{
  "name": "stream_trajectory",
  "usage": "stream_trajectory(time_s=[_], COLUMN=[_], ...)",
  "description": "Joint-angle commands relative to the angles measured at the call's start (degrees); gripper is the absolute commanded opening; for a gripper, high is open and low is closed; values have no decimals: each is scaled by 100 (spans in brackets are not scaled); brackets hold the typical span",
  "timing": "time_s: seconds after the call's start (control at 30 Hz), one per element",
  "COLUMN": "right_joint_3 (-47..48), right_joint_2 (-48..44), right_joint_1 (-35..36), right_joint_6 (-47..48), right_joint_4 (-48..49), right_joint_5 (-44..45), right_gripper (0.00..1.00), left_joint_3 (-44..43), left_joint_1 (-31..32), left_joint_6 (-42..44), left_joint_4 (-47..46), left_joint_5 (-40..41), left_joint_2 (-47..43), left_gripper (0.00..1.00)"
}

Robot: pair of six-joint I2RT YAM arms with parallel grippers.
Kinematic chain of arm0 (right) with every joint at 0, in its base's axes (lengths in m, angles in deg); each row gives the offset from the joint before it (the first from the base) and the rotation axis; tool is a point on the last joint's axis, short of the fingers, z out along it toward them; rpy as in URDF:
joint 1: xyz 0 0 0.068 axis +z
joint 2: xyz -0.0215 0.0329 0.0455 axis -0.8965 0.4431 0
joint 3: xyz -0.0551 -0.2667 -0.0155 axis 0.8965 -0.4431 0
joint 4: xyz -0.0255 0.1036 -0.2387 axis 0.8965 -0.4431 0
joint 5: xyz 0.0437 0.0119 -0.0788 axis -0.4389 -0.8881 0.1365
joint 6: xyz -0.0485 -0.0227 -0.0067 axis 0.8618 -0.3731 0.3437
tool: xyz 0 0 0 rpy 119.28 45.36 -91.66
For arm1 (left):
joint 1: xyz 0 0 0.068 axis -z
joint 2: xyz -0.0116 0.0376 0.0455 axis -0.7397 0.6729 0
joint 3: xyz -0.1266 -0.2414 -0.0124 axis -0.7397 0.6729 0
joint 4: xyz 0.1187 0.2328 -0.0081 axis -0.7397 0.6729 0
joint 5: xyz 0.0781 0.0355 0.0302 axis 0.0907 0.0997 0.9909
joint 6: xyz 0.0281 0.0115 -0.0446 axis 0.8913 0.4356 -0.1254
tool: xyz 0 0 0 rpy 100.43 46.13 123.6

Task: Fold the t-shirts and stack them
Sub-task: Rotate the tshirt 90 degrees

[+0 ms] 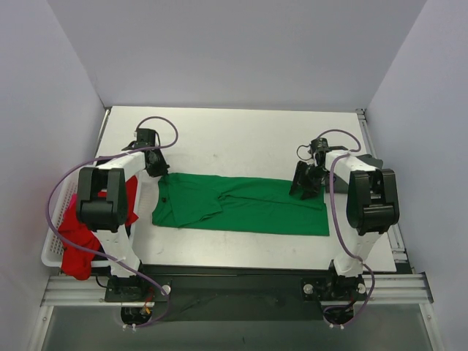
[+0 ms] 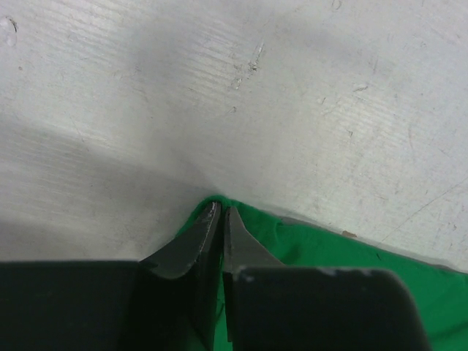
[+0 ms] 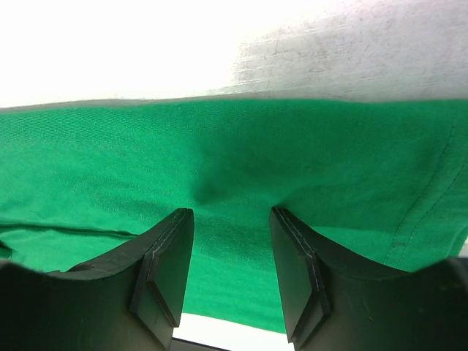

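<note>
A green t-shirt (image 1: pixel 241 205) lies in a long folded strip across the middle of the table. My left gripper (image 1: pixel 157 170) is at its far left corner. In the left wrist view the gripper (image 2: pixel 221 210) is shut, pinching the corner of the green t-shirt (image 2: pixel 329 248). My right gripper (image 1: pixel 307 186) is over the shirt's right end. In the right wrist view it (image 3: pixel 230 212) is open with both fingertips down on the green fabric (image 3: pixel 219 146), which dimples between them.
A white basket (image 1: pixel 55 234) stands on the table's left edge with red t-shirts (image 1: pixel 77 238) spilling out of it. The white table (image 1: pixel 241 142) runs behind the shirt to the back wall. A metal rail (image 1: pixel 395 241) lines the right edge.
</note>
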Motion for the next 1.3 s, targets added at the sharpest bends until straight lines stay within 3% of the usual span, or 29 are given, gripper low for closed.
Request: stream_trajectory(time_s=[0.0,0.17,0.53,0.73,0.87,1.0,1.1,1.27], right_joint_3=[16,-1,7,51,95,148,183,218], right_joint_2=[141,193,272,299,281,220,202,44], right_joint_1=[-89,-159,-238,-238,-238,-229,-238,-212], right_joint_6=[22,-13,-22,31,57,92,127,145], right_joint_4=[-164,-243,-357,-384,-402,-410,-410,-428], right_joint_5=[207,286,313,278,234,198,163,49], right_gripper=[47,47,47,47,47,47,47,47], left_joint_3=[-159,-185,-159,-194,-492,-721,-809,-950], left_joint_1=[5,-4,-21,23,128,172,199,286], left_joint_6=[4,-5,21,153,232,127,30,-23], left_joint_4=[-61,9,132,-113,-52,62,44,150], left_joint_5=[-56,-3,331,103,94,94,67,120], left_joint_2=[41,14,-82,-100,-109,-222,-380,-627], left_gripper=[11,0,0,0,24,42,51,53])
